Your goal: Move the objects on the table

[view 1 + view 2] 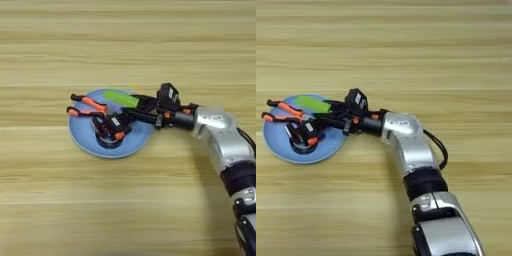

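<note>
1 black 2-finger hand [131,106] grasps the bright green rectangular block [120,98] above the round light-blue plate [85,142]; lift straight, clear of the orange-handled pliers [88,106].

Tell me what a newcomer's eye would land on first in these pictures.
First, the round light-blue plate left of centre on the wooden table, crowded with orange-handled pliers and a black clamp with orange tips. Next, the silver right arm reaching in from the lower right, its gripper holding a bright green block over the plate.
</note>
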### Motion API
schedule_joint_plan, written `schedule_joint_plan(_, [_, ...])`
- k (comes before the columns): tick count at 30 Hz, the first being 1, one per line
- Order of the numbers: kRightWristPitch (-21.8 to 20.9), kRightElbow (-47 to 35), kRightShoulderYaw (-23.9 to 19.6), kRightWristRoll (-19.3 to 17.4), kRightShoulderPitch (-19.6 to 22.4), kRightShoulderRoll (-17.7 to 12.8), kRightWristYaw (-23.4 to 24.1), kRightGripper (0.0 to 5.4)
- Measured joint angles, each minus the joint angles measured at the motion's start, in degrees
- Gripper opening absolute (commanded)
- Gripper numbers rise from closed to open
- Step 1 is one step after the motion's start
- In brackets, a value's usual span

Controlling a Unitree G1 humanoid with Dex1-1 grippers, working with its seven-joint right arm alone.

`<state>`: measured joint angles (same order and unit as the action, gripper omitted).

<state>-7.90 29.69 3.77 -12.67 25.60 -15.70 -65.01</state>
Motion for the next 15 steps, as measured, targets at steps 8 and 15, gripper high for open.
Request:
schedule_joint_plan(8, [-0.2,5.2,-3.7,0.2,4.2,-1.3,4.2,1.52])
schedule_joint_plan(15, [-1.7,11.3,-6.4,1.5,8.3,-4.1,7.8,1.52])
